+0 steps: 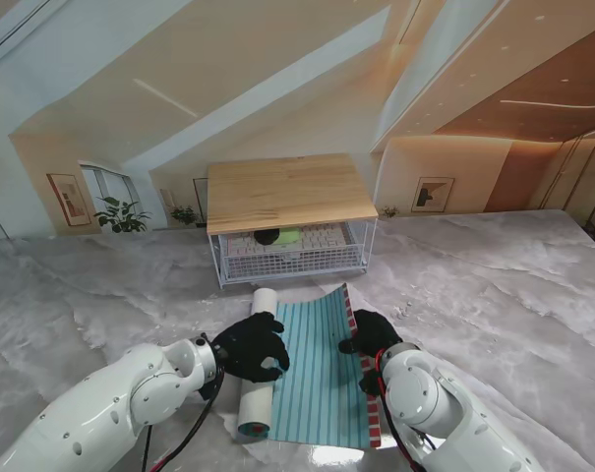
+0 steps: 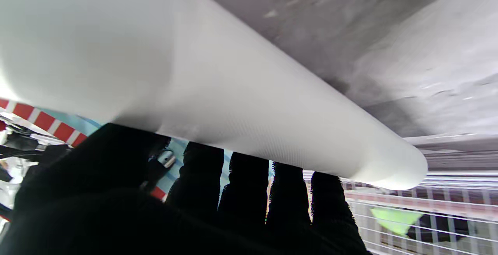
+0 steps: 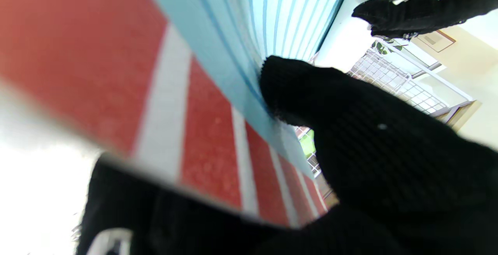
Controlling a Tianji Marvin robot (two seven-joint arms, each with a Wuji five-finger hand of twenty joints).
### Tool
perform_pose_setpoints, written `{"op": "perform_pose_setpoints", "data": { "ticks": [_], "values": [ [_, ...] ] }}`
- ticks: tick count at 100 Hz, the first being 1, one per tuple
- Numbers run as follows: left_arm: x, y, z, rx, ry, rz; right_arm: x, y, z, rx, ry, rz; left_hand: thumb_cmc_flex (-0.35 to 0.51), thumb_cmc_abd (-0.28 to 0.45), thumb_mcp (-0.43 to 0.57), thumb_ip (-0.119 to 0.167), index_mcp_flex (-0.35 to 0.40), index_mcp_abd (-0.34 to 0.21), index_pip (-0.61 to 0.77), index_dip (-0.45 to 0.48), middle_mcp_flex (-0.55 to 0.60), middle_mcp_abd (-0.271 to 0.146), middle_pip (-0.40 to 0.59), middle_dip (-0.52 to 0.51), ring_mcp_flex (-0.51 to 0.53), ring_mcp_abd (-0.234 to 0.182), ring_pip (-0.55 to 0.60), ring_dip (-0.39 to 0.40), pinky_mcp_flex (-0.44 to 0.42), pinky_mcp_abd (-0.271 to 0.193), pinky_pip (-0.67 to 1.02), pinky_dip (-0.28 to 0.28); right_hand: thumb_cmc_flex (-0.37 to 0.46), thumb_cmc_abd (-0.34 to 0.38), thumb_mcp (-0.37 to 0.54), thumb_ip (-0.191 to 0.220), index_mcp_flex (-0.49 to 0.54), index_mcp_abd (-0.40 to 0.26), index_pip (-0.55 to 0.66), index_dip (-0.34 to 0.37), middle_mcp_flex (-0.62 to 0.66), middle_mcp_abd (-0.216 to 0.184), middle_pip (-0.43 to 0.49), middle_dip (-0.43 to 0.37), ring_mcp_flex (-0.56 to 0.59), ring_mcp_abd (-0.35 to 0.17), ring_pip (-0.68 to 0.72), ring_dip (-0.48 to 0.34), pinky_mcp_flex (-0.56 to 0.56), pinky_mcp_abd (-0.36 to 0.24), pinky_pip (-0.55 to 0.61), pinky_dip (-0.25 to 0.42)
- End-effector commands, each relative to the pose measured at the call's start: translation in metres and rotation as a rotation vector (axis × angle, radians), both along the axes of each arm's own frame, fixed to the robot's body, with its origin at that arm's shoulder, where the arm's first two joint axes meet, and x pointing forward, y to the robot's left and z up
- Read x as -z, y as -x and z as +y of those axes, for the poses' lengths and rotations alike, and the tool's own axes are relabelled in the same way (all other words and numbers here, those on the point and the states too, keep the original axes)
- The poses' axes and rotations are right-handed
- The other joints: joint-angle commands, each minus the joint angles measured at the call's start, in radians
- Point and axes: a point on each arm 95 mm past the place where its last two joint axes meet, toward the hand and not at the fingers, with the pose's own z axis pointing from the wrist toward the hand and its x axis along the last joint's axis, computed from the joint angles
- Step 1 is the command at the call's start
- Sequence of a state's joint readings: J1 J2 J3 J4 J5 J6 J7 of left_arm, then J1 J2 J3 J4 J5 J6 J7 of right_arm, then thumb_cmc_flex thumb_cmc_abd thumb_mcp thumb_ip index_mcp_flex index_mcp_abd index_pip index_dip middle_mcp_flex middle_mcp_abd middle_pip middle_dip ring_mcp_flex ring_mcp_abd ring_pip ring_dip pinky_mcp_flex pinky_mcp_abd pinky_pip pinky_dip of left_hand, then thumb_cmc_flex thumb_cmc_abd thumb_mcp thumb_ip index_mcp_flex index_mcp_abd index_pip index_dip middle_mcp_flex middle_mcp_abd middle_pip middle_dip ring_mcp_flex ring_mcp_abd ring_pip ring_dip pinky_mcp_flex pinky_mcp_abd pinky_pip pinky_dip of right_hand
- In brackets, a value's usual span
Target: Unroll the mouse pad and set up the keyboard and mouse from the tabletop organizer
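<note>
Half the mouse pad [image 1: 322, 369] lies flat on the surface, striped face up; its remaining roll [image 1: 258, 369] runs near-to-far along the pad's left side. The left hand [image 1: 250, 346] rests on that roll, fingers [image 2: 286, 192] spread across it, not clamped. The right hand [image 1: 372, 334] pinches the raised red-and-white right edge between its fingers [image 3: 295, 91]. Pushing leftward, away from the right hand, would likely finish unrolling
</note>
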State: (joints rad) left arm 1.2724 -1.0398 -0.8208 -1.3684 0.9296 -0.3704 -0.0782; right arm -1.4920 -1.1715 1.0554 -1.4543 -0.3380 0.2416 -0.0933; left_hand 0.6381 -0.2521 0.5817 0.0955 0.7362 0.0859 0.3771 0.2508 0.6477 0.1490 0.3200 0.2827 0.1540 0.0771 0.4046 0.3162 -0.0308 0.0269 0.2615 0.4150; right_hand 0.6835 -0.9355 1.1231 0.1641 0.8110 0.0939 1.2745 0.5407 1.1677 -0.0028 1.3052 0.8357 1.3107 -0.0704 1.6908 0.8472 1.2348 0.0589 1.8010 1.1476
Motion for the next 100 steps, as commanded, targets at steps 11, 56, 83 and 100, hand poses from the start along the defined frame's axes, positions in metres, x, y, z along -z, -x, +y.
{"op": "perform_pose_setpoints", "data": {
  "ticks": [11,56,83,100],
  "values": [
    [0.002,0.003,0.023,-0.025,-0.047,-0.022,0.004,0.004,0.002,-0.015,-0.004,0.01,-0.019,-0.012,0.029,0.015,0.026,0.048,0.027,0.017,0.029,-0.003,0.007,-0.008,-0.001,-0.021,-0.002,-0.003,-0.011,0.008,-0.003,-0.018,0.019,0.008,0.045,0.011,0.088,0.152,0.089,0.0,0.107,0.175,0.102,0.05,0.012,-0.17,0.055,0.008,0.021,-0.199,0.293,0.027],
    [-0.01,0.016,0.083,-0.126,-0.079,-0.148,0.003,0.004,0.001,-0.021,0.002,0.01,-0.024,-0.016,0.037,0.009,0.024,0.048,0.038,0.023,0.032,-0.001,0.01,-0.007,-0.001,-0.021,-0.005,-0.004,-0.013,0.01,-0.006,-0.023,0.034,0.007,0.035,0.016,0.096,0.156,0.083,-0.003,0.108,0.179,0.1,0.05,0.012,-0.17,0.052,0.005,0.021,-0.201,0.293,0.025],
    [-0.018,0.028,0.119,-0.214,-0.068,-0.236,0.004,0.004,0.001,-0.017,-0.003,0.014,-0.025,-0.019,0.039,0.007,0.03,0.05,0.04,0.023,0.038,0.004,0.01,-0.007,0.005,-0.015,-0.004,-0.003,-0.009,0.021,0.001,-0.021,0.033,0.007,0.035,0.014,0.09,0.161,0.082,0.0,0.105,0.179,0.1,0.051,0.012,-0.169,0.052,0.003,0.021,-0.201,0.293,0.025],
    [-0.025,0.034,0.138,-0.253,-0.066,-0.302,0.003,0.005,0.001,-0.014,-0.002,0.011,-0.027,-0.016,0.037,0.007,0.032,0.052,0.037,0.021,0.04,0.005,0.008,-0.008,0.008,-0.012,-0.005,-0.003,-0.01,0.028,0.008,-0.023,0.028,0.007,0.038,0.013,0.087,0.157,0.085,0.003,0.103,0.178,0.101,0.052,0.012,-0.168,0.053,0.002,0.021,-0.201,0.293,0.025]
  ]
}}
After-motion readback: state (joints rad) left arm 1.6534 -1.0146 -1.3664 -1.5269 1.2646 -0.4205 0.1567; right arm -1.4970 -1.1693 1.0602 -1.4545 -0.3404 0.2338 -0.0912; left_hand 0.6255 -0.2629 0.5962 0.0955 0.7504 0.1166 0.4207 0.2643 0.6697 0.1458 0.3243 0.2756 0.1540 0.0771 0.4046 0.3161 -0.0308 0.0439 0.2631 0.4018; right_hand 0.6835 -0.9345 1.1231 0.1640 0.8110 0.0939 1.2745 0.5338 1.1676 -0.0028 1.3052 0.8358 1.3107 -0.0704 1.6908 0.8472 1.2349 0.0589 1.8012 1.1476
